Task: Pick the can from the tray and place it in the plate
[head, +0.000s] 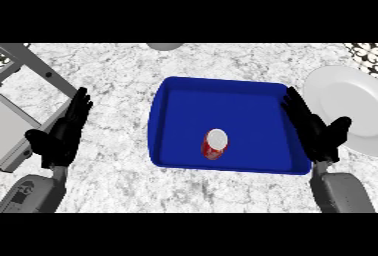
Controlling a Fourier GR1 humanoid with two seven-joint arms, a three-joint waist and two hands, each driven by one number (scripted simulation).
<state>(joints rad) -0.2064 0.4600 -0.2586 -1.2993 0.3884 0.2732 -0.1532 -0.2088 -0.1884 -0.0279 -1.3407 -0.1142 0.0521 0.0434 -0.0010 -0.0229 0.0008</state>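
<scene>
Can stands upright in the blue tray on the table, white plate just beside the tray; left hand and right hand flank it, fingers straight, holding nothing.

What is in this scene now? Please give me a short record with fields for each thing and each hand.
can: red can standing upright in the tray, in its lower middle part
tray: blue tray at the middle of the counter
plate: white plate right of the tray, nothing on it
counter: grey marbled counter
left hand: left hand open, left of the tray
right hand: right hand open, over the tray's right rim
task state: can not yet picked
</scene>
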